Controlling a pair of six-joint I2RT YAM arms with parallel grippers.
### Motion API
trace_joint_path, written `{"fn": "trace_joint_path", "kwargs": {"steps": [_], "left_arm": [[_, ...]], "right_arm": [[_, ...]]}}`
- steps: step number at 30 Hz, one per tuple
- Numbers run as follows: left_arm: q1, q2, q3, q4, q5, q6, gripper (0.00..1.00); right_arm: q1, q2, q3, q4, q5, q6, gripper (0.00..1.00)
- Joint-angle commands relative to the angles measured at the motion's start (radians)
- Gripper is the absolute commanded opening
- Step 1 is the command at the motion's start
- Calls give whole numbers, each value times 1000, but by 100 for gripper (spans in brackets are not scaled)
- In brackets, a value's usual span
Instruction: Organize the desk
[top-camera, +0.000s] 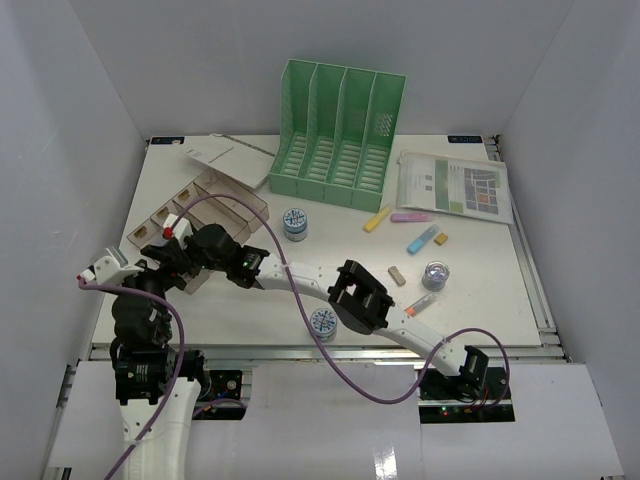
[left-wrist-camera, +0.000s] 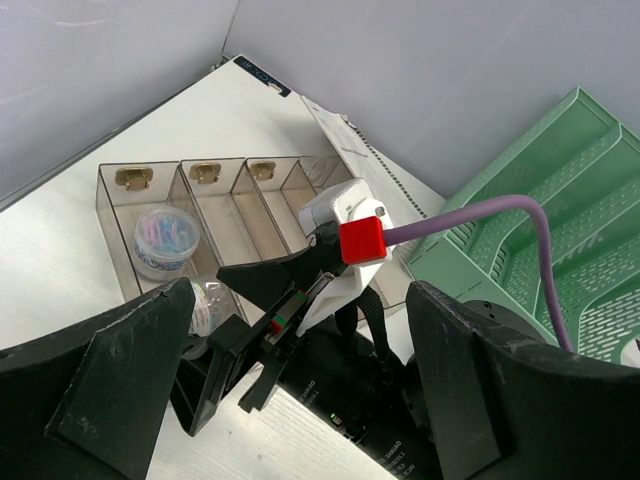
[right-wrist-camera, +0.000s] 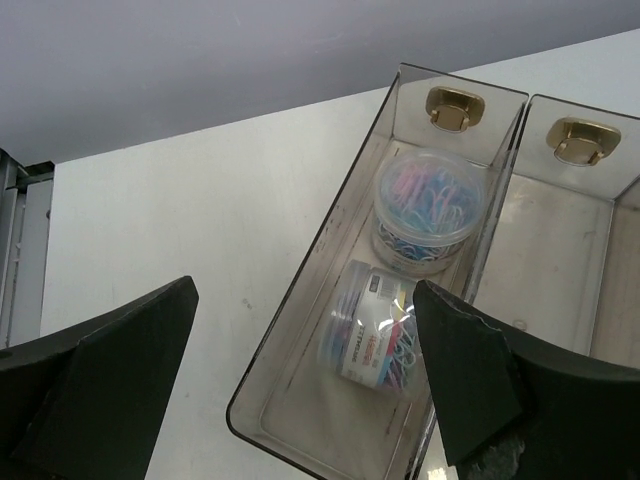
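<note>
The right gripper (right-wrist-camera: 305, 300) has its fingers spread wide and holds nothing. Right under it, a little tub of paper clips (right-wrist-camera: 375, 335) lies on its side in the end slot of the clear box (right-wrist-camera: 290, 345). It is close to a second tub (right-wrist-camera: 428, 205) that stands up behind it.

I think the drop is done. The good move now is to go straight up with fingers wide, and not bump the box wall or the tubs.

The left gripper (left-wrist-camera: 300, 295) is wide open too, and empty, near the box.

The desk (top-camera: 480, 300) is below both grippers, under the box. It stretches far off to the right, where a round tub (top-camera: 323, 322) and other small things lie out loose.
</note>
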Motion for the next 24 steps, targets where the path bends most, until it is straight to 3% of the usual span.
{"fn": "trace_joint_path", "kwargs": {"steps": [1,4,8,11,15,19,21,24], "left_arm": [[-7,-6,34,-3,22,4,98],[-8,-29,27,19,79,31,98],[-7,-112,4,78,159,62,98],[-7,-132,-19,113,239,71,98],[-8,-71,-39,152,429,18,98],[-10,24,-82,209,639,-68,98],[-10,137,-103,247,726,-109,98],[-10,342,-103,277,876,-172,98]], "right_arm": [[-21,-113,-10,14,1,-51,93],[-51,-206,-48,-68,-81,-114,90],[-114,-347,-162,-271,-342,-297,90],[-167,-526,-366,-404,-448,-473,90],[-233,-753,-662,-550,-450,-614,90],[-312,-977,-950,-580,-372,-628,90],[-410,-1152,-1153,-577,-345,-516,90],[-617,-1374,-1320,-571,-363,-392,90]]}}
